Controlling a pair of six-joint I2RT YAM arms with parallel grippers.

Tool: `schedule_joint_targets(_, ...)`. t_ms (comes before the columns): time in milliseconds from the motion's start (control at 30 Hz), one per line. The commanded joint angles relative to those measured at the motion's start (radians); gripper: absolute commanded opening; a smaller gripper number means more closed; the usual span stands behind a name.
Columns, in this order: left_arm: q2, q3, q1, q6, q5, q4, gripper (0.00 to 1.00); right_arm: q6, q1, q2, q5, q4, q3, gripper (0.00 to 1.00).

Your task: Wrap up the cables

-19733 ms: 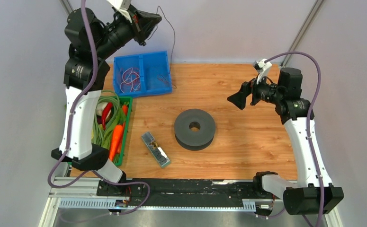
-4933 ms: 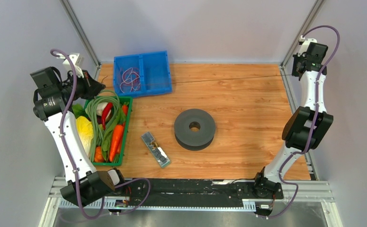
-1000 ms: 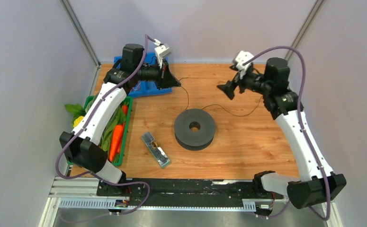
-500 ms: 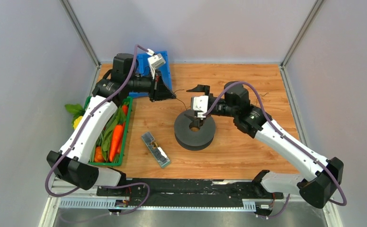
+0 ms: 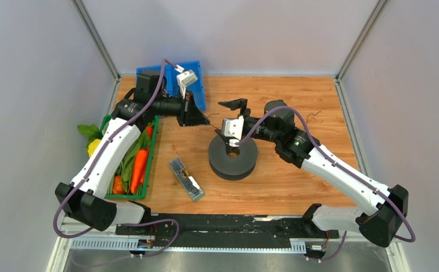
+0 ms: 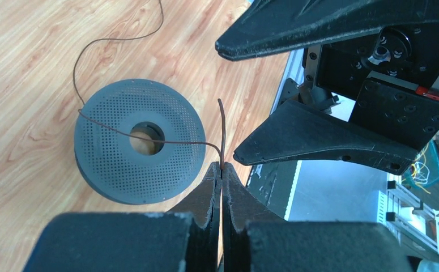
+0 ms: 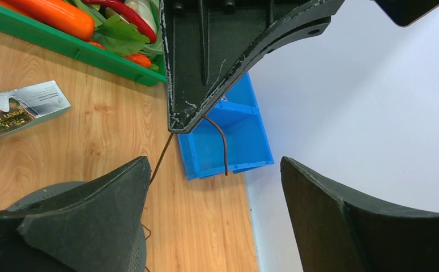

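Observation:
The cable is a thin dark wire [image 6: 177, 142]. My left gripper [image 6: 221, 168] is shut on one end of it, with a short tip sticking out past the jaws. From there the wire crosses the grey perforated spool [image 6: 109, 170], passes over its centre hole and trails off across the wood. In the top view the left gripper [image 5: 207, 120] is just left of the spool [image 5: 233, 156]. My right gripper [image 5: 229, 120] hovers wide open at the spool's rear-left, facing the left gripper. In the right wrist view the wire tip [image 7: 224, 150] hangs between the open fingers [image 7: 98, 215], untouched.
A blue bin [image 5: 197, 93] stands at the back left under the left arm. A green tray [image 5: 150, 156] of carrots, beans and a chilli lies along the left edge. A silver packet [image 5: 186, 179] lies on the wood, front left of the spool.
The right arm has swung from the back right down to the spool with its gripper open. The left gripper has come down a long way toward the spool, still holding the wire.

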Motion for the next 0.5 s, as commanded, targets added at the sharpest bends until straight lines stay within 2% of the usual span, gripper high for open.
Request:
schedule_joint_targets(0,-0.042,0.001,-0.006,-0.076,0.024,0.056,0.00,-0.033,0.016,0.003,-0.015,0.002,0.024,0.88)
schedule_joint_targets(133,-0.045,-0.007,-0.004,-0.080,0.027,0.043,0.00,-0.069,0.026,0.014,-0.025,-0.002,0.028,0.78)
schedule_joint_targets(233,-0.051,-0.019,-0.006,-0.080,0.038,0.032,0.00,-0.095,0.027,0.030,-0.028,-0.030,0.047,0.66)
schedule_joint_targets(467,-0.065,-0.014,-0.006,-0.035,0.047,-0.020,0.00,-0.126,0.027,0.037,-0.032,-0.076,0.061,0.50)
